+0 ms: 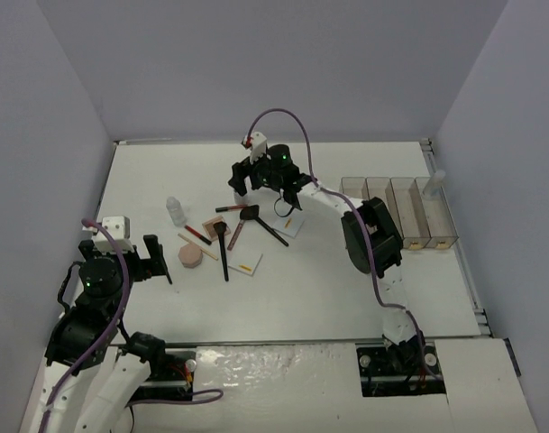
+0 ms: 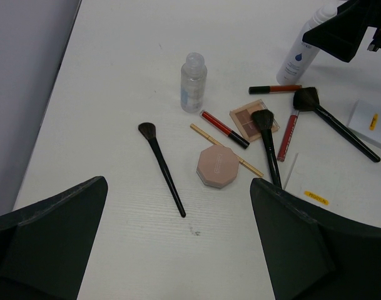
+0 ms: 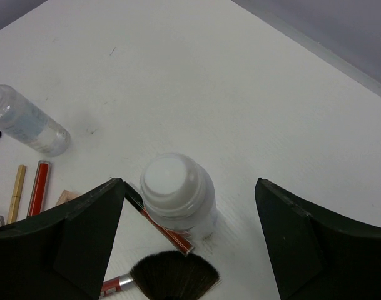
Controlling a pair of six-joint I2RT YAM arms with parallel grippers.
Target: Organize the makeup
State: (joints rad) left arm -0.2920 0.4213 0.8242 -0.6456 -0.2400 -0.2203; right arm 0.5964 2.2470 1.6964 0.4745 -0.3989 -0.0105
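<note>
The makeup lies in a loose pile mid-table. A white-capped bottle (image 3: 176,187) stands upright between the fingers of my right gripper (image 3: 189,181), which is open with a gap on each side. By its base lie a red pencil (image 3: 168,228) and a brush head (image 3: 174,275). My left gripper (image 2: 177,180) is open over bare table with nothing in it. Ahead of it lie a black-handled brush (image 2: 162,165), the pink compact (image 2: 218,167), a clear bottle (image 2: 193,81), a red pencil (image 2: 224,129), a tan pencil (image 2: 226,150) and a white card (image 2: 315,184).
The clear four-compartment organizer (image 1: 400,212) stands at the right edge, with a white bottle (image 1: 434,185) upright in its far-right compartment. A tan palette (image 2: 254,120), two more brushes (image 2: 267,140) (image 2: 334,122) and a second white card (image 2: 368,122) lie in the pile.
</note>
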